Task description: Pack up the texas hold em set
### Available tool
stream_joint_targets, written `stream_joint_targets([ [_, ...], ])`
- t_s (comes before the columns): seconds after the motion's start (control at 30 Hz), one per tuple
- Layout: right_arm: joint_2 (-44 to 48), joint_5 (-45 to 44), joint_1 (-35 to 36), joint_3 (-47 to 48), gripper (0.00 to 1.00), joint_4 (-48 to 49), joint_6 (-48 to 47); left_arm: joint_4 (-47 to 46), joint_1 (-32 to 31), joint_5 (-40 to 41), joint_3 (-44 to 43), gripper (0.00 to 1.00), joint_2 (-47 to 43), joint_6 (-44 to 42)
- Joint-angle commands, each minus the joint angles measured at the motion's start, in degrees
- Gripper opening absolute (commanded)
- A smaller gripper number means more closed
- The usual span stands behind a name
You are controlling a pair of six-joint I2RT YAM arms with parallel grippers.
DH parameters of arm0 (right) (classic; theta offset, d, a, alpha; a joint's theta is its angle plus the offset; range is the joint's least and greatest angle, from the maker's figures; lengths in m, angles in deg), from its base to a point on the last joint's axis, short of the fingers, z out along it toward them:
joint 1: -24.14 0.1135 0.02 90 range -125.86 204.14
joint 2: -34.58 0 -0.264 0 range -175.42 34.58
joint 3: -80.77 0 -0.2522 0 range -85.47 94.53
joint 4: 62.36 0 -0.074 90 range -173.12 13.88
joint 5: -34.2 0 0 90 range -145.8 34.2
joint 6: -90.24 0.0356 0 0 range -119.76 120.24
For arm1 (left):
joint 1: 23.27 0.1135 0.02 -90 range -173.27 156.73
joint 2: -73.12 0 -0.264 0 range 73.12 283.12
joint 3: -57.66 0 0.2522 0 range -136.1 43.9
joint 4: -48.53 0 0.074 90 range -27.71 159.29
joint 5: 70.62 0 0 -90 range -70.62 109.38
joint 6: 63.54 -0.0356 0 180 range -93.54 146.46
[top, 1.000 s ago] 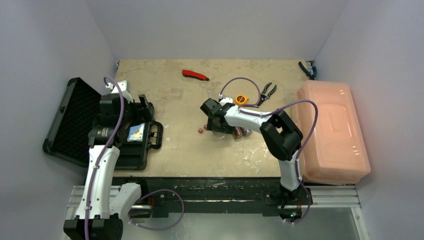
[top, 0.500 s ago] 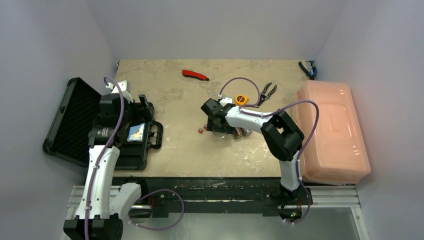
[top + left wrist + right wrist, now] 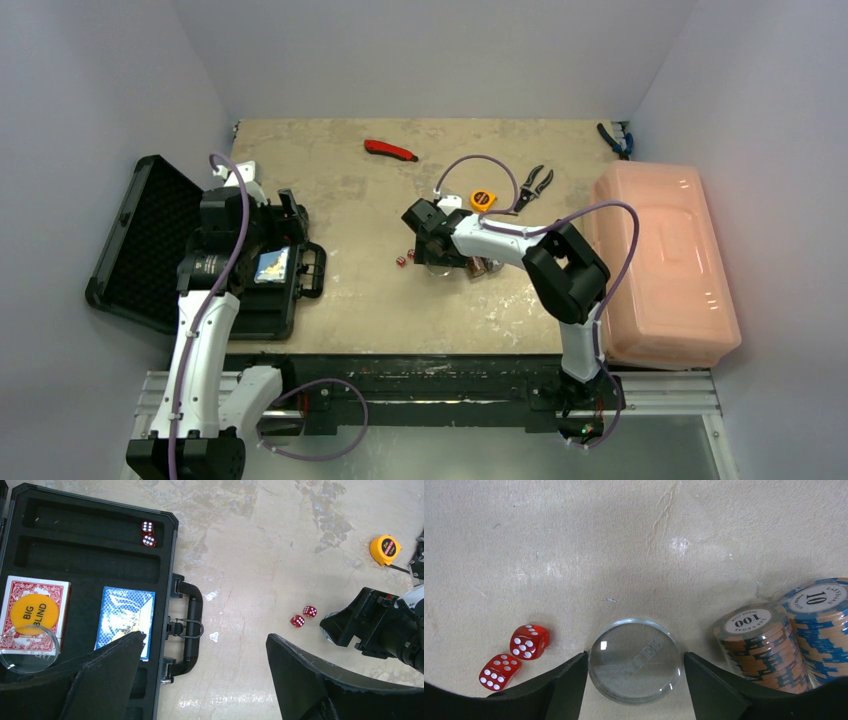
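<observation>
**Q.** Top view: where do the parts lie?
**A.** The open case [image 3: 150,240] sits at the left edge of the table [image 3: 340,190], with the left tool [image 3: 290,215] above it. Near the table's middle, the right tool [image 3: 430,245] is lowered over a clear disc [image 3: 437,267]. Chip stacks [image 3: 482,265] stand just beside the disc toward the right edge, and loose dice [image 3: 402,261] lie toward the left edge.

**Q.** Left wrist view: what is already stowed?
**A.** The left tool [image 3: 206,639] is spread wide and holds nothing. The foam of the case [image 3: 90,560] holds two packed dice [image 3: 148,533], a red deck [image 3: 55,592] and a blue deck [image 3: 125,612]. A second disc [image 3: 25,650] overlaps the red deck's corner.

**Q.** Right wrist view: how should the disc handle?
**A.** The right tool [image 3: 635,656] is spread, with one finger on each side of the clear disc [image 3: 635,670]. Both fingers are just beside the rim, with no pinch visible. The disc looks rigid, light and glossy, so it is probably slippery. It lies flat, so only its thin rim offers a hold. The grip should go across the full width, low against the table. An off-centre squeeze could make it shoot out. The chip stacks [image 3: 759,640] are loose, so a brush from the nearer finger could topple them.
</observation>
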Motion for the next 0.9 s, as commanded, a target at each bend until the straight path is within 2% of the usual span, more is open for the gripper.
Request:
stream_joint_targets([
  [0.0, -1.3, 4.0, 0.9, -2.3, 0.72, -0.7, -0.7, -1.8, -0.3, 0.2, 0.0, 0.94, -0.8, -0.9],
  [0.37, -1.6, 3.8, 1.4, -2.3, 0.54, -1.1, -1.2, -1.8, -0.4, 0.1, 0.0, 0.93, -0.5, -1.0],
  [0.63, 0.8, 3.8, 1.8, -2.5, 0.37, -1.0, -2.0, -2.1, -0.7, -0.6, 0.1, 0.93, 0.0, -1.2],
  [0.67, 1.5, 4.1, 1.9, -2.8, 0.33, -0.4, -2.5, -2.2, -0.8, -0.8, 0.2, 0.93, 0.0, -1.3],
  [0.77, 4.5, 6.4, 2.0, -5.5, 0.13, 3.6, -4.4, -2.8, -0.8, -2.4, 0.4, 0.93, 0.2, -1.5],
  [0.87, 7.2, 6.9, 2.0, -7.7, 0.00, 6.1, -5.1, -3.4, -0.9, -3.3, 0.8, 0.93, 0.6, -1.7],
])
